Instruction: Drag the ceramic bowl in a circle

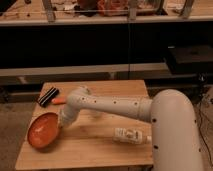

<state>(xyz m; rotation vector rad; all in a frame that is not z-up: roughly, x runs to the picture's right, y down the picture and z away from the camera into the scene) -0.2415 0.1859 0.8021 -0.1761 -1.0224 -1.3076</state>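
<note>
On the wooden worktop [90,144], the claw [61,125] meets the ceramic bowl [42,131] at its right rim. It is shut on the rim. Dragging step: next, steer the arc inward.

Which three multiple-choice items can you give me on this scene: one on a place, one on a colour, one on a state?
1. Where on the wooden table is the ceramic bowl?
A. At its left edge
B. In its middle
C. At its back right corner

2. What colour is the ceramic bowl?
A. Blue
B. White
C. Orange-red

3. How is the white bottle placed?
A. Standing upright
B. Lying on its side
C. Inside the bowl

Answers:
1 A, the bowl sits by the table's left edge, with the gripper at its right rim.
2 C, its whole visible surface is orange-red.
3 B, its long side rests on the table, to the right of the bowl.
</note>
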